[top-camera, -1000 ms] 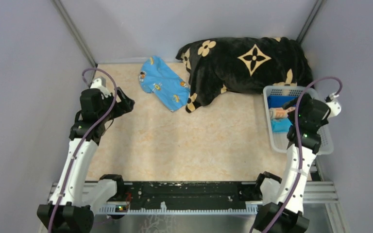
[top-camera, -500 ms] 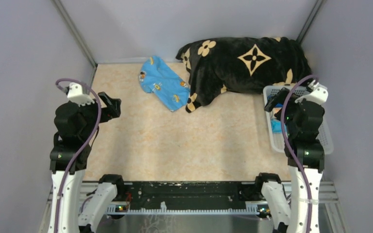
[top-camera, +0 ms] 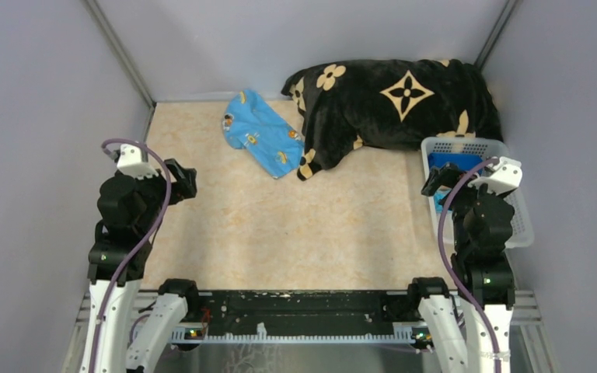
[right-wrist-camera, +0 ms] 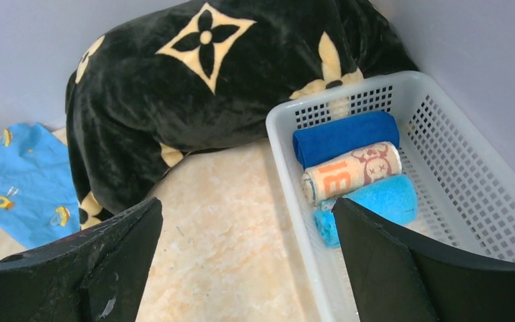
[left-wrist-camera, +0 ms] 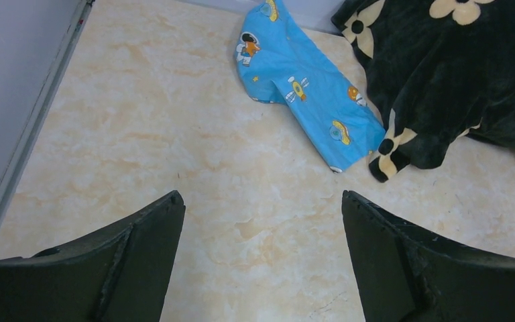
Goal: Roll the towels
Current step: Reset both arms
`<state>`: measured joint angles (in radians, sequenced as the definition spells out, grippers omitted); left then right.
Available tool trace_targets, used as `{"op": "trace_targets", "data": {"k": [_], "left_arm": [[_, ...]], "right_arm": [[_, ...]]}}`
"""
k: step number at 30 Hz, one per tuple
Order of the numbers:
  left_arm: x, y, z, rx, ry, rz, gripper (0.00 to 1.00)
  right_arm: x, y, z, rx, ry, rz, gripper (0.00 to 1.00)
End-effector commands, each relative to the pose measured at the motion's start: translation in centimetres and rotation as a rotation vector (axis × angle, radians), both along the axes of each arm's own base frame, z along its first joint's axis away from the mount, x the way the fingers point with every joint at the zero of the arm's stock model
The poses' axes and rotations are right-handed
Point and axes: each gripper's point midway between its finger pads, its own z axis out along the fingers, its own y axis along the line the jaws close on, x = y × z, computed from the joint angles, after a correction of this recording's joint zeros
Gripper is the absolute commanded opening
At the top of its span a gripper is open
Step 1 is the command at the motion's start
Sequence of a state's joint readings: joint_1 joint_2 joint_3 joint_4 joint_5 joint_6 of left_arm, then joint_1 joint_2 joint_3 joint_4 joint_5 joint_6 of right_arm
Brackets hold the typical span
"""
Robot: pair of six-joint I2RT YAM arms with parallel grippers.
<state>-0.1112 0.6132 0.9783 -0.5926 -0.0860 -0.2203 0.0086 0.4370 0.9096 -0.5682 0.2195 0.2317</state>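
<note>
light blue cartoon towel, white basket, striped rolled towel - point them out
light blue cartoon towel (left-wrist-camera: 308, 87), left wrist view, middle of the cloth
white basket (right-wrist-camera: 469, 181), right wrist view, its right mesh wall
striped rolled towel (right-wrist-camera: 352, 171), right wrist view, middle of the roll

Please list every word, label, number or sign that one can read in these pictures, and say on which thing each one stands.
"IE": large orange letters, apparently part of a word, on the rolled striped towel in the white basket; the rest is hidden.
Light blue towel: cartoon prints, no readable words.
Black blanket: flower motifs, no text.
</note>
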Motion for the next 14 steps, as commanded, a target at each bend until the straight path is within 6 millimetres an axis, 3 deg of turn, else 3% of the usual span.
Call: {"op": "trace_targets", "data": {"k": [1, 14], "left_arm": [[-0.02, 0.12, 1.06, 0.021, -0.074, -0.001, 0.93], [-0.05, 0.03, 0.98, 0.016, -0.075, -0.004, 0.95]], "right_arm": [[0.49, 0.03, 1.33, -0.027, -0.051, 0.008, 0.99], [0.41, 0.1, 1.0, -0.035, -0.059, 0.015, 0.99]]}}
